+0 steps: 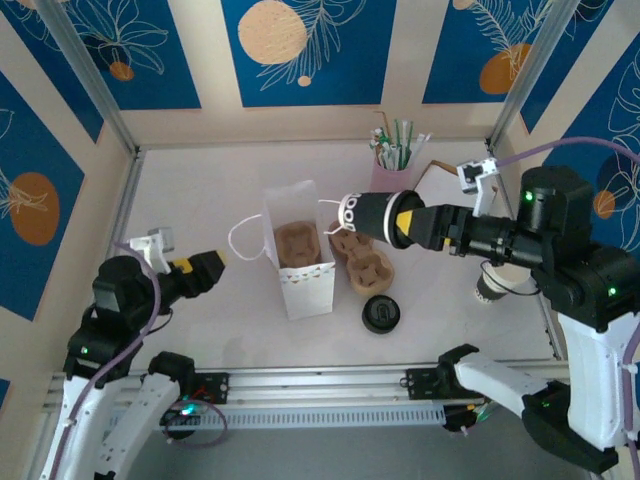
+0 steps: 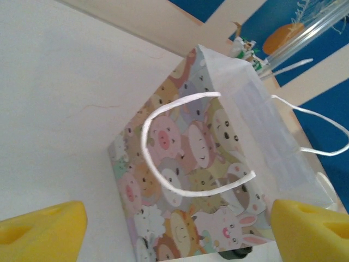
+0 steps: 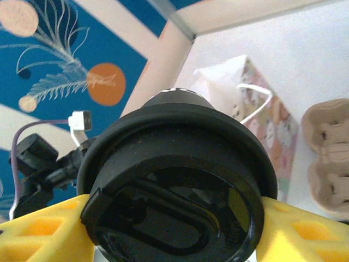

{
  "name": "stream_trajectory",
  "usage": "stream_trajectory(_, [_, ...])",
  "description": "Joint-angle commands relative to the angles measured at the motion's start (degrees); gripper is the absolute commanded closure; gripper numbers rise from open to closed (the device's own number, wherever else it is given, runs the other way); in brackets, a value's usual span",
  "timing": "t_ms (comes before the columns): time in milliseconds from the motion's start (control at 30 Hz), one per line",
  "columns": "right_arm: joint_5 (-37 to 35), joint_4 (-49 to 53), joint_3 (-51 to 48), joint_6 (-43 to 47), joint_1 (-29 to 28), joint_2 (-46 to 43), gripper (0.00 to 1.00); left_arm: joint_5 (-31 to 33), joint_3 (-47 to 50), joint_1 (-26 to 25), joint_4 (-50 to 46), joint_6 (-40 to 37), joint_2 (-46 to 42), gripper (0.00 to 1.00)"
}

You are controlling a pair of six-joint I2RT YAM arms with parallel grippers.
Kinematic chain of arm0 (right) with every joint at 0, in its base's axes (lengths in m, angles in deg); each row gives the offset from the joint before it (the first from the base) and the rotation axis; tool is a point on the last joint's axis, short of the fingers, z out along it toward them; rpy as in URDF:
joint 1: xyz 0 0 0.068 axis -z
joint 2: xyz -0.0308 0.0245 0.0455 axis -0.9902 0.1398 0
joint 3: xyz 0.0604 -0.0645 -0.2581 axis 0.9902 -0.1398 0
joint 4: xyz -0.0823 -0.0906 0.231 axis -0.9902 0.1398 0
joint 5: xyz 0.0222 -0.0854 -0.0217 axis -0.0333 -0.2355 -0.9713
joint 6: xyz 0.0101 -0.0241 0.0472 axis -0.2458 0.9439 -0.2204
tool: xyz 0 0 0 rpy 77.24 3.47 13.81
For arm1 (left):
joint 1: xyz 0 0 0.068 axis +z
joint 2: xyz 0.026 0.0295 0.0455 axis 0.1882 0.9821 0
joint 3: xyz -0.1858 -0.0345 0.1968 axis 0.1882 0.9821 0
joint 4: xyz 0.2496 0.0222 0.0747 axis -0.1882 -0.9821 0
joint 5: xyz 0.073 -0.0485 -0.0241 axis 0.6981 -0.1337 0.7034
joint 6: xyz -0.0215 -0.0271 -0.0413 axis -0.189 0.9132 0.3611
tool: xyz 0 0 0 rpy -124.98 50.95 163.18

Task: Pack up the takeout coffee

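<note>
The takeout coffee (image 1: 362,215) hangs sideways over the table just right of the bag's open top. My right gripper (image 1: 402,222) is shut on it. A black lid caps it, and its white patterned end points at the bag. In the right wrist view the lid (image 3: 174,191) faces the camera between the yellow fingers (image 3: 38,232). The paper bag (image 1: 300,275) stands upright with animal prints (image 2: 191,185). A brown pulp carrier (image 1: 298,243) sits inside it. My left gripper (image 1: 222,258) is open just left of the bag, its yellow fingertips (image 2: 46,226) apart and holding nothing.
A second pulp carrier (image 1: 366,268) lies right of the bag, with a loose flat black lid (image 1: 381,313) in front of it. A pink cup of straws (image 1: 393,172) stands at the back. Another white paper cup (image 1: 497,283) sits under my right forearm.
</note>
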Motion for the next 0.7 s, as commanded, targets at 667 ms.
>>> stream_trajectory(667, [-34.14, 23.79, 32.33, -3.7, -31.37, 34.07, 0.4, 2.66, 6.85, 0.49, -8.47, -0.39, -2.99, 0.5])
